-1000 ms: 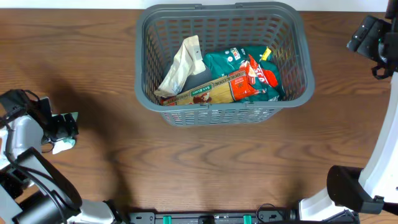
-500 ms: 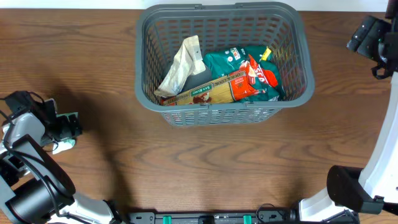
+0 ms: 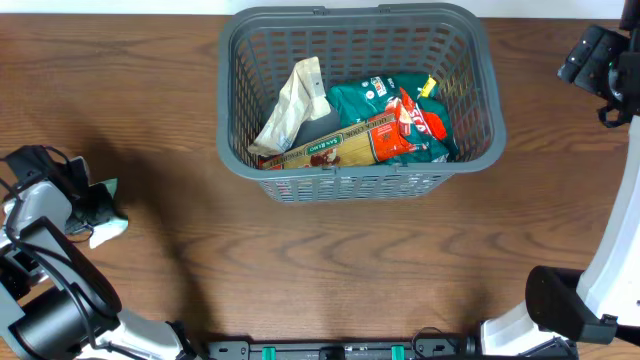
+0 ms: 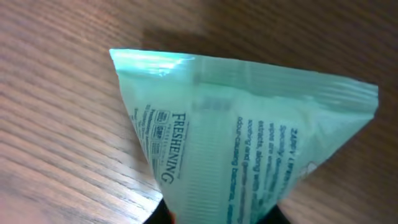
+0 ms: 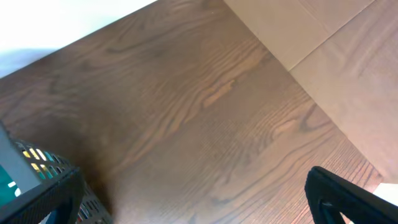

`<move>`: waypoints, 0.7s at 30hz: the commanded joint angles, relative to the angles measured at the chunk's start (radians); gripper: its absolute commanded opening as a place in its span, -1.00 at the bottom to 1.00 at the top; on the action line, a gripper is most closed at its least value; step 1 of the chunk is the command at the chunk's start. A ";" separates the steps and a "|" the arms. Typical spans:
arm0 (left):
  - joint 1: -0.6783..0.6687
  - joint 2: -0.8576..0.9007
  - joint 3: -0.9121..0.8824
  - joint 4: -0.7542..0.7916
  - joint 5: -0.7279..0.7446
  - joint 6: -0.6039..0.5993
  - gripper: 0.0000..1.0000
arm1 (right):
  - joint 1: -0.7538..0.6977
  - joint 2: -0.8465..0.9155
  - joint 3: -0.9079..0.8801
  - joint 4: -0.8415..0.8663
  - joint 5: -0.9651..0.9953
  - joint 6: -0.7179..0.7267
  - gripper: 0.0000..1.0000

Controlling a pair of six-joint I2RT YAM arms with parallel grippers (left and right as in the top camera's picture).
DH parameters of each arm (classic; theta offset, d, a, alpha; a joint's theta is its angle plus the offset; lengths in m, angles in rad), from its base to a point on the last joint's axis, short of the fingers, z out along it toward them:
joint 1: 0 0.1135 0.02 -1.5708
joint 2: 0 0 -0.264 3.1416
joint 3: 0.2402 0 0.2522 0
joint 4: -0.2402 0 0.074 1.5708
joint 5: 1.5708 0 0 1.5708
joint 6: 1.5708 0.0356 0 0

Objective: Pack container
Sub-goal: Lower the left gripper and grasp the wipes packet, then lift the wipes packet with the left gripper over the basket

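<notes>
- Presently, left gripper (image 3: 98, 207): lower left of overhead frame, closed on pale green packet (image 4: 249, 143), pinched at its lower edge over the table (image 3: 330, 270).
- Right gripper (image 3: 600, 75): upper right edge; fully open.
- Container (image 3: 350, 12): upper centre, well apart from the packet, several bags already inside.
- Step, judged: pick-up made, transfer pending. Next move calls for clearing the near rim, then release inside.

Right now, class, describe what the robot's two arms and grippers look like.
Both arms have white, rounded links joined by black joints. The left arm carries looping black cables near the black left gripper. The right arm shows a long white link; the right gripper is black and blocky. No markings are legible.
</notes>
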 commanded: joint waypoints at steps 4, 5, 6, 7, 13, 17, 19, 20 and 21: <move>0.005 0.013 -0.001 -0.024 0.003 -0.045 -0.88 | -0.003 -0.006 0.009 -0.002 0.010 0.012 0.98; 0.005 0.012 0.003 -0.024 0.003 -0.061 -0.89 | -0.003 -0.006 0.009 -0.002 0.010 0.012 0.99; 0.005 0.009 0.008 -0.025 0.005 -0.079 -0.89 | -0.003 -0.006 0.009 -0.002 0.010 0.012 0.99; 0.003 0.004 0.014 -0.026 0.015 -0.094 -0.88 | -0.003 -0.006 0.009 -0.002 0.010 0.012 0.98; 0.003 -0.058 0.081 -0.098 0.111 -0.108 -0.89 | -0.003 -0.006 0.009 -0.002 0.010 0.012 0.98; 0.001 -0.089 0.173 -0.208 0.111 -0.111 -0.89 | -0.003 -0.006 0.009 -0.002 0.010 0.012 0.99; -0.002 -0.100 0.228 -0.271 0.111 -0.113 -0.89 | -0.003 -0.006 0.009 -0.002 0.010 0.012 0.99; -0.005 -0.105 0.253 -0.296 0.111 -0.124 -0.89 | -0.003 -0.006 0.009 -0.002 0.010 0.012 0.99; -0.010 -0.111 0.282 -0.322 0.112 -0.135 -0.89 | -0.003 -0.006 0.009 -0.002 0.010 0.012 0.99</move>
